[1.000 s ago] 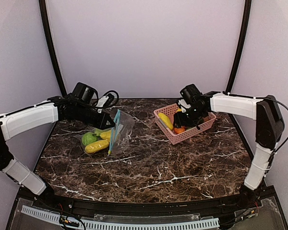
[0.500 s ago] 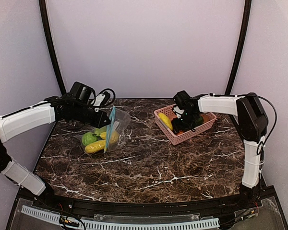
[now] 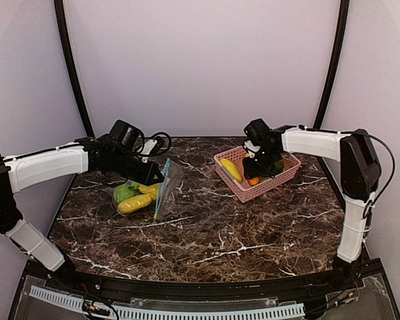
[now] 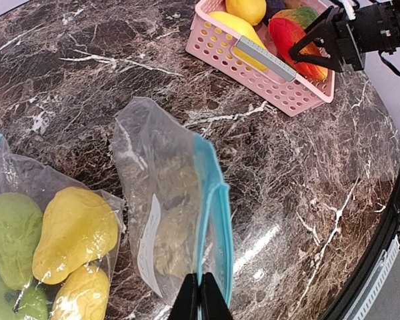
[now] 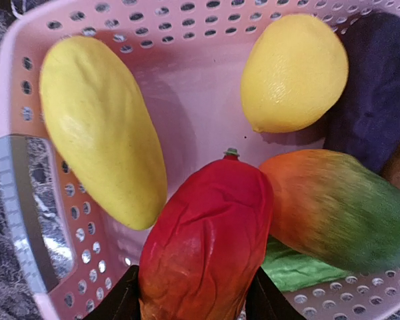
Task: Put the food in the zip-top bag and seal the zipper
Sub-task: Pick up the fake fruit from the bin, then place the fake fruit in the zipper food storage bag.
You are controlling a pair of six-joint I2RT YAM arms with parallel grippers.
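Right wrist | right fingers (image 5: 125,300) straddle red fruit (image 5: 207,247) | left fingers (image 4: 185,305) pinch bag (image 4: 167,200)

Colour notes. The perforated basket (image 5: 200,100) is reading pink. In it I am recording:
- a long yellow fruit (image 5: 100,127)
- a yellow lemon (image 5: 293,70)
- a dark purple piece (image 5: 380,87)
- a wrinkled red fruit (image 5: 207,240) shading to orange
- a mango (image 5: 333,213) fading from orange to green

The clear bag (image 4: 160,200) is showing a teal zipper strip, with a green fruit (image 4: 10,233) and a yellow pear (image 4: 77,233) inside. The table (image 3: 220,227) is showing dark brown marble veined in white.
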